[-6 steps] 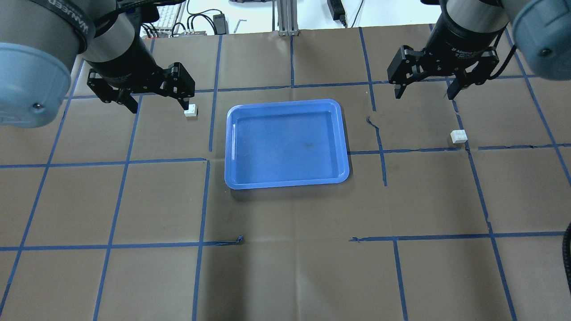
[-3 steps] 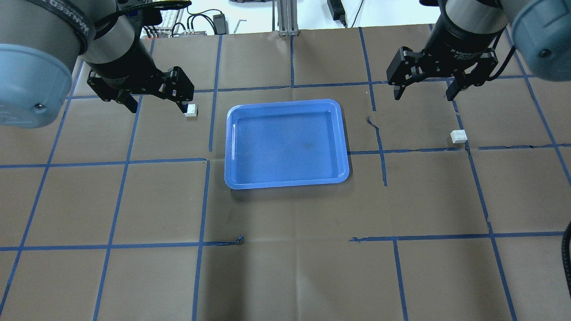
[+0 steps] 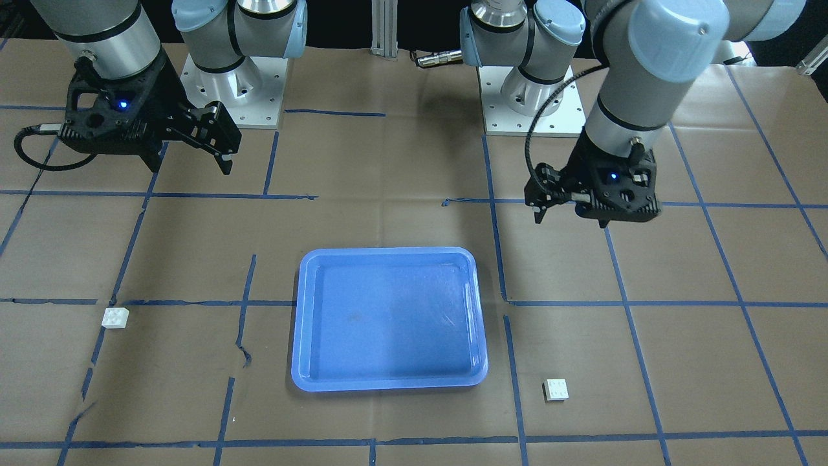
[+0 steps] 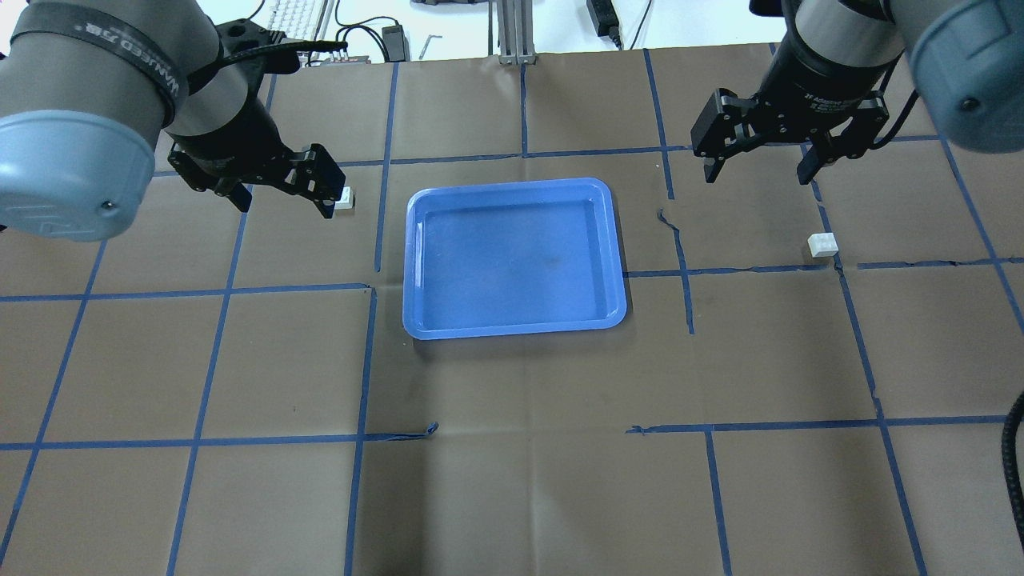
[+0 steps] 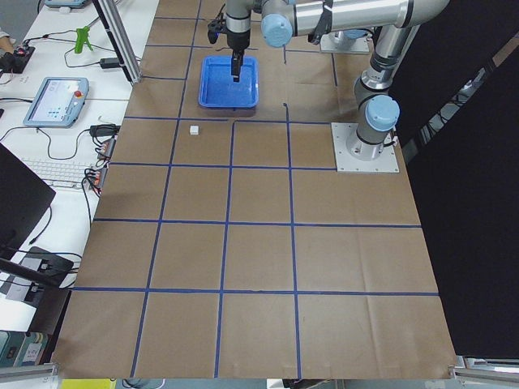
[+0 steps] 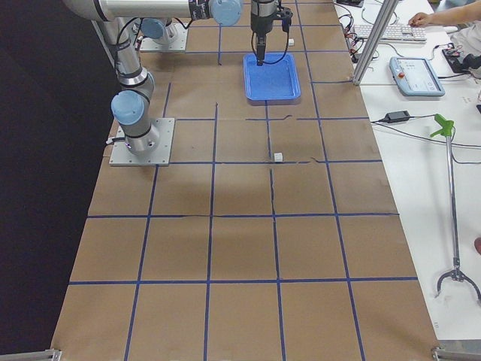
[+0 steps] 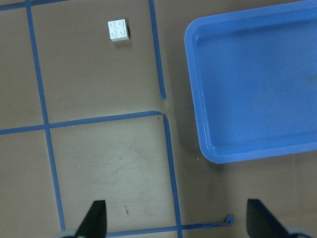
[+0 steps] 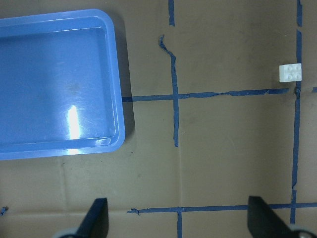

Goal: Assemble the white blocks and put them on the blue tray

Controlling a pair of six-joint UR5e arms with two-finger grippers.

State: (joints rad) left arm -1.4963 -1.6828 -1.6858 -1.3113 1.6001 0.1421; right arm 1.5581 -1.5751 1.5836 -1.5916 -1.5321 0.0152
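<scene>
One white block (image 4: 344,198) lies left of the blue tray (image 4: 512,184); it shows in the left wrist view (image 7: 119,29) and the front view (image 3: 556,389). The other white block (image 4: 822,244) lies far right of the tray, seen in the right wrist view (image 8: 290,73) and the front view (image 3: 116,318). My left gripper (image 4: 284,202) hangs open and empty above the table, just left of the first block. My right gripper (image 4: 756,170) hangs open and empty, beyond the second block. The tray (image 3: 388,251) holds nothing.
Brown paper with a blue tape grid covers the table (image 4: 512,480). Torn tape ends lie near the tray (image 4: 668,220). Cables and a keyboard (image 4: 304,32) sit beyond the far edge. The two arm bases (image 3: 233,90) stand on the robot's side.
My left arm has swung a little, and its gripper now sits lower in the overhead view with one finger against the left block's image. My right gripper has barely moved.
</scene>
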